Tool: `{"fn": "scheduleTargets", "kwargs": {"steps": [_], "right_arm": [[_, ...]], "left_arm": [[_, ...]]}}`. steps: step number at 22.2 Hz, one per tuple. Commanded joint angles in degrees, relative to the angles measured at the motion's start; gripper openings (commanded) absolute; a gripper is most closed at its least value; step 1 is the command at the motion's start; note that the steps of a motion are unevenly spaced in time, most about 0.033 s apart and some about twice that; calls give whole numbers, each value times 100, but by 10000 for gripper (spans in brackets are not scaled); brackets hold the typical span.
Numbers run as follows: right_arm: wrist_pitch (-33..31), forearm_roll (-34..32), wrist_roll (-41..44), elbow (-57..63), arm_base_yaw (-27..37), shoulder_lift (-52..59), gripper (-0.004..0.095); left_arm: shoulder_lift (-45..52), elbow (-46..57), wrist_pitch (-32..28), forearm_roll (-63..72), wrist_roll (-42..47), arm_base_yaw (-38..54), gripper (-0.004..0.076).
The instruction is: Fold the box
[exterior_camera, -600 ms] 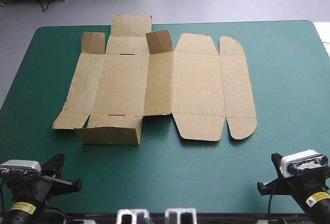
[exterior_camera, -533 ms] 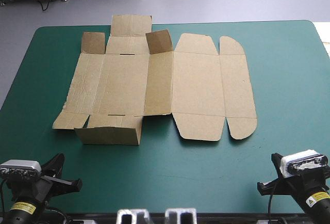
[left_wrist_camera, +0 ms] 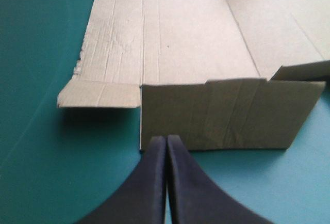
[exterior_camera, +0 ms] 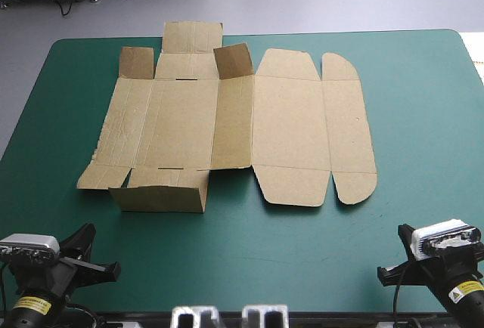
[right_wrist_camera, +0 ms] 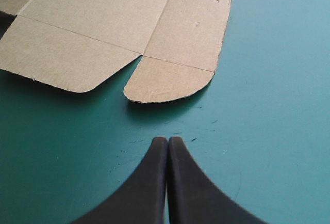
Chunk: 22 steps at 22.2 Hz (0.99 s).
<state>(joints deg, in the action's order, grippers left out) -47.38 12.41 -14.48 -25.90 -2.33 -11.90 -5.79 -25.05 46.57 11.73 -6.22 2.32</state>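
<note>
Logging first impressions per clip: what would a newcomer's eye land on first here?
The brown box, a cut sheet lying mostly flat across the middle of the teal-green table, with its near left wall already standing up. Both hands sit shut at the near edge: the left hand short of that raised wall, the right hand short of a rounded corner flap.
</note>
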Motion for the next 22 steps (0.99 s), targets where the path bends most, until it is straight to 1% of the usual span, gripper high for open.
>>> {"fn": "scheduleTargets", "kwargs": {"steps": [1, 2, 3, 4, 6, 10, 11, 12, 13, 14, 16, 18, 20, 22], "right_arm": [[332, 78, -70, -135, 18, -99, -24], [332, 78, -70, -135, 18, -99, -24], [332, 78, -70, -135, 18, -99, -24], [332, 78, -70, -135, 18, -99, -24], [332, 78, -80, -135, 18, -99, -24], [332, 90, -80, -135, 18, -99, -25], [332, 100, -61, -135, 18, -99, -24], [332, 114, -61, -135, 18, -99, -24], [332, 114, -61, -135, 18, -99, -24], [332, 125, -61, -135, 18, -99, -24], [332, 125, -61, -135, 18, -99, -24], [332, 125, -61, -135, 18, -99, -24], [332, 125, -61, -135, 18, -99, -25], [323, 125, -61, -135, 18, -99, -24]], "left_arm": [[-232, -965, -771, 485, -484, -44, -11], [-328, -1191, -781, 473, -577, -44, -11], [-683, -1839, -756, 374, -678, -44, -11], [-860, -2076, -756, 305, -678, -44, -11], [-1798, -3042, -768, 15, -678, -44, -11], [-3459, -4026, -798, -1006, -635, -44, -11], [-3642, -4106, -826, -1173, -586, -44, -11], [-3976, -4203, -903, -1481, -340, -44, -11], [-4207, -4258, -916, -1783, -30, -44, -11], [-4493, -4318, -891, -2216, 516, -44, -11], [-4820, -4358, -778, -2869, 1110, -44, -11], [-5080, -4365, -628, -3389, 1334, -44, -11], [-5333, -4365, -497, -3930, 1332, -20, -11], [-5529, -4373, -512, -4227, 1467, 155, -11]]}}
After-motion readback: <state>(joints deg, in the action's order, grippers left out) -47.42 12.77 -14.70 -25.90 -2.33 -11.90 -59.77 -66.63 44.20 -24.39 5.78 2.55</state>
